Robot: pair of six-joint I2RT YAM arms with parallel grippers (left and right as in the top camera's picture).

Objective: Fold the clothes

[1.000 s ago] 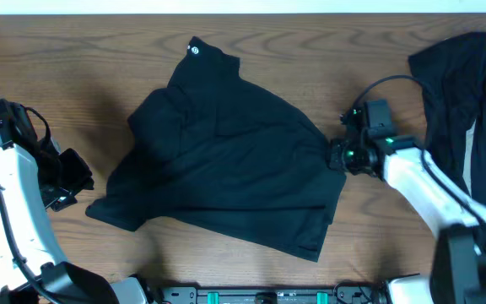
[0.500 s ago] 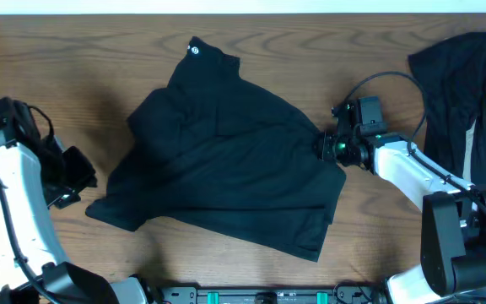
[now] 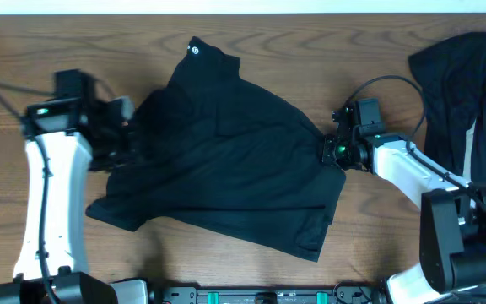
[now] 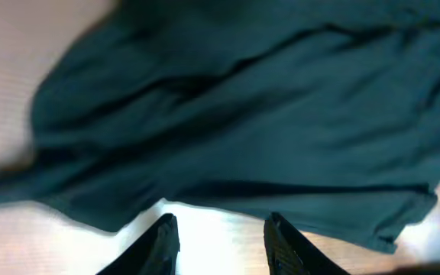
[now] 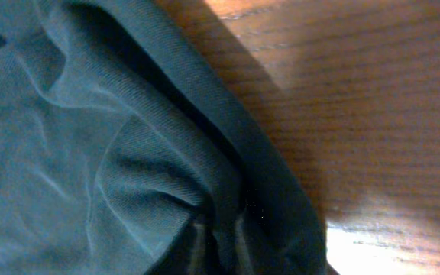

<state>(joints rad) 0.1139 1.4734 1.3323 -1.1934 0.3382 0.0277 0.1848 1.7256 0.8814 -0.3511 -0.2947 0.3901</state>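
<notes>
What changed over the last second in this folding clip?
The left gripper swung from the left edge of the wooden table inward to the left side of the soft black fabric garment, jaws open. The right gripper kept hold of its right edge. The garment lies as before.

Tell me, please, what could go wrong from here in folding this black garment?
1. The right gripper pinches only a small bunch at the right edge of the garment; it may slip out or lift just one layer.
2. The left gripper has its jaws open well above the garment's left part; closing there could miss the fabric.
3. The garment lies rumpled, so a fold now could trap creases.
</notes>
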